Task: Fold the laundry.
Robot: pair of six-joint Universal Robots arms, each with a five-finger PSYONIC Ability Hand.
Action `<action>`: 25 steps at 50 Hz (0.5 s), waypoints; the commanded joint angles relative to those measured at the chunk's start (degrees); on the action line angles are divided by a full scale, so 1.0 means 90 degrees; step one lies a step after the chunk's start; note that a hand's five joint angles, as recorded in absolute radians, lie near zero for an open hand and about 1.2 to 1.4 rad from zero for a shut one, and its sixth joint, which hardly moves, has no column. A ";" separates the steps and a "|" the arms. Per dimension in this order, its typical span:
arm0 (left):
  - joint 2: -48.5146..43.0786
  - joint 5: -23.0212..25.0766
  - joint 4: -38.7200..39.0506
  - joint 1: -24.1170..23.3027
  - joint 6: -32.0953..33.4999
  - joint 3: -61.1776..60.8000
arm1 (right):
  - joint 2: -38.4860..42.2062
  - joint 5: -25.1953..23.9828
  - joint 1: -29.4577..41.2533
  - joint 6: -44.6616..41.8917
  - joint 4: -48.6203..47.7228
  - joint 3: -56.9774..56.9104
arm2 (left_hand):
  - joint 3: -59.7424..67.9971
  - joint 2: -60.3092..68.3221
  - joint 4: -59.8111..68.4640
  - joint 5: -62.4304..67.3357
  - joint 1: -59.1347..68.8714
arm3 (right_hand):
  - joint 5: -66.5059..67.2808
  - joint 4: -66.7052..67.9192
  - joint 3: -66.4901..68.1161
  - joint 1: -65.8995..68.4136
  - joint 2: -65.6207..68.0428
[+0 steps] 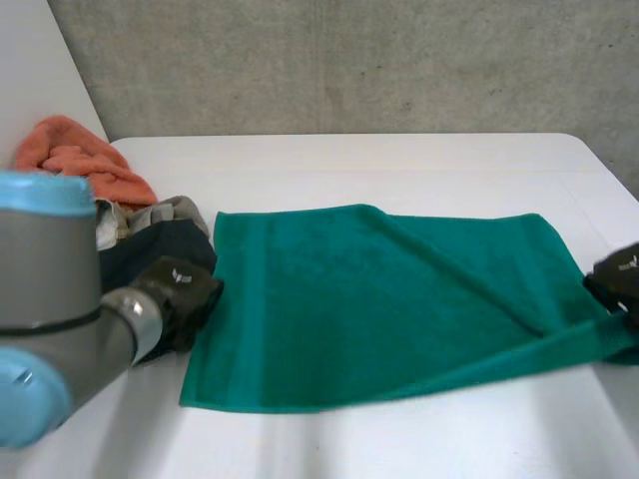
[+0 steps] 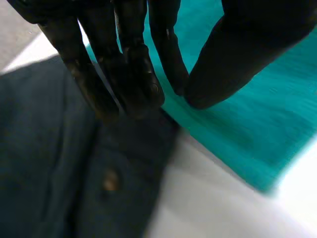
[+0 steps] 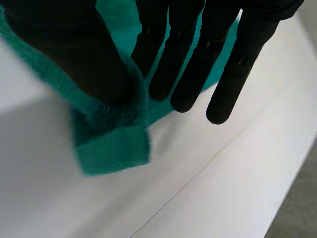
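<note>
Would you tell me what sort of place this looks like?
Probably a robotics test bench, not a home: a plain white table against a bare concrete wall, with a green terry towel spread beside a laundry pile.

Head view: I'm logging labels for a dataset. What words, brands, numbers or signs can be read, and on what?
Nothing legible.
On the left hand: pale mark, too small to read.
On the right hand: pale mark, too small to read.
The green towel shows no label.

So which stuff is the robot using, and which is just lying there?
In use: green towel, right hand pinching its corner, left hand at its other end.
Lying about: orange cloth, dark clothes pile beside the towel.
</note>
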 commanded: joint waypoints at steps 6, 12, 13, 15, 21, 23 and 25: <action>-0.0557 0.0258 -0.0654 -0.0385 -0.0642 0.0672 | 0.0457 0.0083 0.0301 0.1124 -0.0753 -0.0501 | -0.2597 -0.2656 -0.2659 -0.2604 -0.0843 | 0.1390 0.1246 0.1293 0.1713 0.1388; 0.0185 0.0483 -0.0254 -0.0395 -0.0847 -0.0324 | 0.0574 0.0209 0.0359 0.1602 -0.1446 -0.0472 | -0.4437 -0.4497 -0.4499 -0.4445 -0.2683 | 0.1390 0.1246 0.1293 0.1713 0.1388; 0.0234 0.0493 -0.0205 -0.0395 -0.0857 -0.0432 | 0.0594 0.0248 0.0389 0.1690 -0.1505 -0.0481 | -0.4419 -0.4479 -0.4481 -0.4427 -0.2665 | 0.1390 0.1246 0.1293 0.1713 0.1388; 0.0351 0.0464 -0.0039 -0.0415 -0.0857 -0.0724 | 0.0643 0.0336 0.0447 0.1826 -0.1641 -0.0481 | -0.4382 -0.4442 -0.4444 -0.4389 -0.2628 | 0.1390 0.1246 0.1293 0.1713 0.1388; 0.0372 0.0200 0.0440 -0.0483 -0.0838 -0.1126 | 0.0721 0.0473 0.0555 0.1905 -0.1847 -0.0482 | -0.4045 -0.4105 -0.4108 -0.4053 -0.2292 | 0.1390 0.1246 0.1293 0.1713 0.1388; 0.0265 0.0054 0.0683 -0.0483 -0.0838 -0.1155 | 0.0721 0.0473 0.0594 0.1925 -0.1857 -0.0472 | -0.3897 -0.3957 -0.3959 -0.3904 -0.2143 | 0.1390 0.1246 0.1293 0.1713 0.1388; 0.0186 -0.0034 0.0811 -0.0483 -0.0838 -0.1136 | 0.0721 0.0473 0.0613 0.1944 -0.1847 -0.0452 | -0.3673 -0.3732 -0.3735 -0.3680 -0.1919 | 0.1390 0.1246 0.1293 0.1713 0.1388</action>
